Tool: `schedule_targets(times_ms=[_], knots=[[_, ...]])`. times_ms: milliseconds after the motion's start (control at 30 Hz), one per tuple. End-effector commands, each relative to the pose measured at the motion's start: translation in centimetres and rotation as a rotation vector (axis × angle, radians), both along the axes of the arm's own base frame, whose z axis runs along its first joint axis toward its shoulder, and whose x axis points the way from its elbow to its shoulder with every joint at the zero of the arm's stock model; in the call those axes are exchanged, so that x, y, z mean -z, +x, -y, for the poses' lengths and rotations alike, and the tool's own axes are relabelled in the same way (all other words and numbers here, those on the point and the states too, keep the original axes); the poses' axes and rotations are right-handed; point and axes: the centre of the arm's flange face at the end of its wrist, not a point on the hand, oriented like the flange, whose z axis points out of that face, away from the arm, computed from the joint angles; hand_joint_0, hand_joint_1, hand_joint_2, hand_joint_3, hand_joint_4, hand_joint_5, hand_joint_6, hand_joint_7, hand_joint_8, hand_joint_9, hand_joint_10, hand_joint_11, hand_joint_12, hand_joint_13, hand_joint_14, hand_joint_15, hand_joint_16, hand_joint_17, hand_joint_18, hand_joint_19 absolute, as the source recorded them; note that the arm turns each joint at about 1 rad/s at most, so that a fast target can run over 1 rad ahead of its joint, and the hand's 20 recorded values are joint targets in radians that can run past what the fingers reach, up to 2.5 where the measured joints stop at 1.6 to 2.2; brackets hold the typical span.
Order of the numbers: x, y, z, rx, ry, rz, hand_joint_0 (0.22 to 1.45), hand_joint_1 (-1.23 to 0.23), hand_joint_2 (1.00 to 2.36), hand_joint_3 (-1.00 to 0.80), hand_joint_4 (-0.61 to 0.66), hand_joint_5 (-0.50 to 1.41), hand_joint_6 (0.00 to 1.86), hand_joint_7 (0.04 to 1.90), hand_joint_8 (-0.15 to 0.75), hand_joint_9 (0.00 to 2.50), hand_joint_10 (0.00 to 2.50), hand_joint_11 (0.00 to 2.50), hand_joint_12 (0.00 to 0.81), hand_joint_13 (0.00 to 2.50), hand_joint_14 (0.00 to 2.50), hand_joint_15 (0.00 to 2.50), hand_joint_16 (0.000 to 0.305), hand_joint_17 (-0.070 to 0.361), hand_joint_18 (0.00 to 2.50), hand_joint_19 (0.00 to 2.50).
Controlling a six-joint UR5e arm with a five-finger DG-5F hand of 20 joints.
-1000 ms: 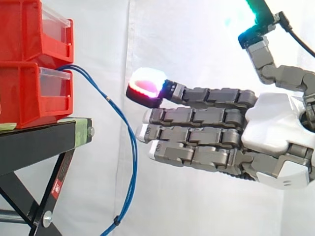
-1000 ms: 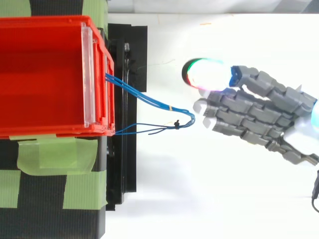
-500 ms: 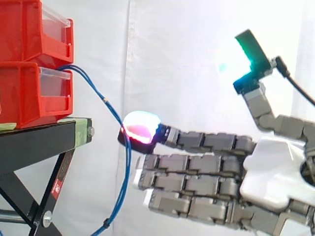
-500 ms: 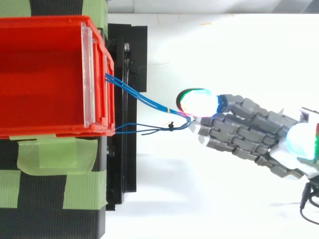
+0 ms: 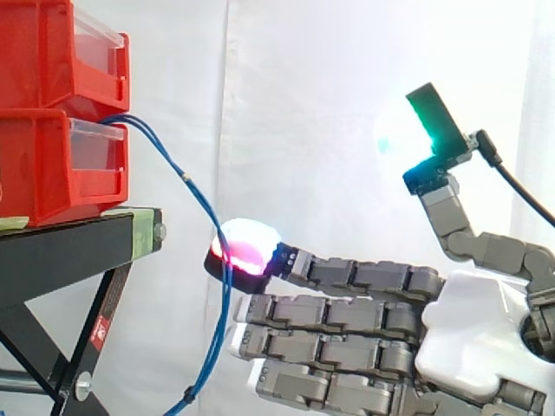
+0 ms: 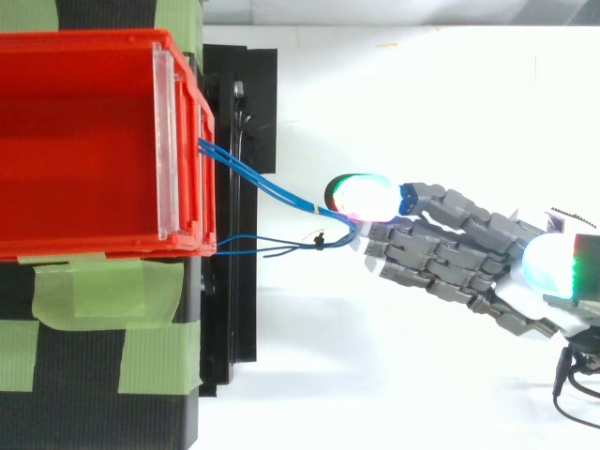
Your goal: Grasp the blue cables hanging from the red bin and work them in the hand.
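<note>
Thin blue cables [image 5: 201, 208] [image 6: 272, 191] leave the front of the lower red bin [image 5: 61, 160] [image 6: 84, 141] and hang in a loop past the black stand. My hand [image 5: 347, 316] [image 6: 441, 253] reaches in from the right with its fingers straight and level, the thumb raised high and apart. The topmost fingertip [image 5: 241, 247], glowing red, touches the hanging loop and overlaps it. In the top view that fingertip [image 6: 361, 197] lies over the far bend of the cables. Nothing is pinched between thumb and fingers.
A second red bin [image 5: 65, 52] is stacked on the lower one. Both rest on a black stand [image 5: 69, 247] marked with green tape [image 6: 103, 309]. A white curtain hangs behind.
The hand has dropped lower and pushed left toward the bin, from short of the cables to touching them. The loop is pressed slightly leftward.
</note>
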Motion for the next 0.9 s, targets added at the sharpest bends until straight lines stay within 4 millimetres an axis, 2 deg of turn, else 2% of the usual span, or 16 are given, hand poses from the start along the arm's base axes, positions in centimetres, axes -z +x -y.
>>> schedule_targets(times_ms=[0,233,300,367,400,600,867], knots=[[0.1,0.0,0.2,0.002,0.004,-0.012,0.66,-0.51,1.00,-1.00,0.23,-0.21,0.01,0.69,0.303,0.20,0.00,0.09,0.367,0.00,0.01,0.22,0.062,0.139,0.00,0.09],[-0.2,0.4,0.1,0.007,-0.002,-0.011,0.66,-0.51,1.00,-1.00,0.24,-0.19,0.01,0.69,0.306,0.23,0.00,0.12,0.371,0.01,0.01,0.23,0.062,0.139,0.00,0.10],[0.4,0.9,0.0,0.009,-0.005,-0.016,0.66,-0.51,1.00,-1.00,0.24,-0.19,0.01,0.69,0.306,0.24,0.00,0.11,0.371,0.02,0.01,0.23,0.062,0.139,0.00,0.10],[3.3,2.0,-0.4,0.000,0.024,-0.011,0.67,-0.52,1.00,-1.00,0.24,-0.18,0.01,0.69,0.307,0.24,0.00,0.12,0.372,0.03,0.01,0.23,0.061,0.137,0.00,0.10],[3.7,2.5,-0.6,-0.009,0.057,0.013,0.67,-0.52,1.00,-1.00,0.24,-0.18,0.01,0.69,0.310,0.25,0.00,0.13,0.372,0.03,0.01,0.23,0.061,0.138,0.00,0.11],[3.8,2.6,-0.2,-0.014,0.049,0.002,0.67,-0.52,1.00,-1.00,0.25,-0.16,0.01,0.69,0.313,0.28,0.00,0.14,0.374,0.05,0.01,0.23,0.061,0.138,0.00,0.10],[3.6,3.3,1.4,0.010,0.027,-0.026,0.67,-0.52,1.00,-1.00,0.26,-0.13,0.01,0.70,0.320,0.32,0.00,0.15,0.375,0.08,0.01,0.24,0.061,0.137,0.00,0.12]])
